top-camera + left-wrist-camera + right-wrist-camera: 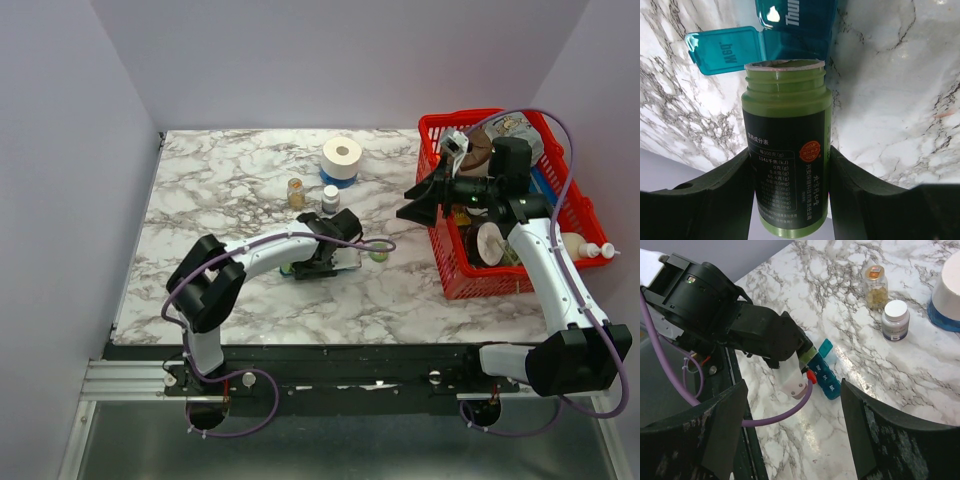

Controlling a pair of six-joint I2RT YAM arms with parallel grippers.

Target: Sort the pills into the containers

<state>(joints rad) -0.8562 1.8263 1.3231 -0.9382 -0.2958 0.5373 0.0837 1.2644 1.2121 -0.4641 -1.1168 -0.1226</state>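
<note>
Left wrist view — green bottle (pixel 787 145) clamped between the left fingers (pixel 710 200), one finger on each side of its dark label, cap off, mouth open. Just beyond that mouth, flat on the marbled counter (pixel 890 100): the teal pill organizer (pixel 800 25), with one lid (pixel 725 50) flipped open to the side and "Thu" lettered on the next one. Bottle rim overlapping the organizer's edge from this angle; touching or apart, cannot tell.

Right wrist view: same organizer at the tip of the left fingers, near the middle of the counter, stretching away from the dark wrist. Right fingers (pixel 715 435) spread wide, nothing between them — well apart from the organizer. Farther back, an amber bottle (pixel 876 287), a white-capped bottle (pixel 895 320) just beside it, and a white roll (pixel 950 290) on a blue base.

Top external view: right arm (pixel 545 260) raised at the left wall of a red mesh basket (pixel 450 270), left arm (pixel 260 255) bent low over mid-counter.
</note>
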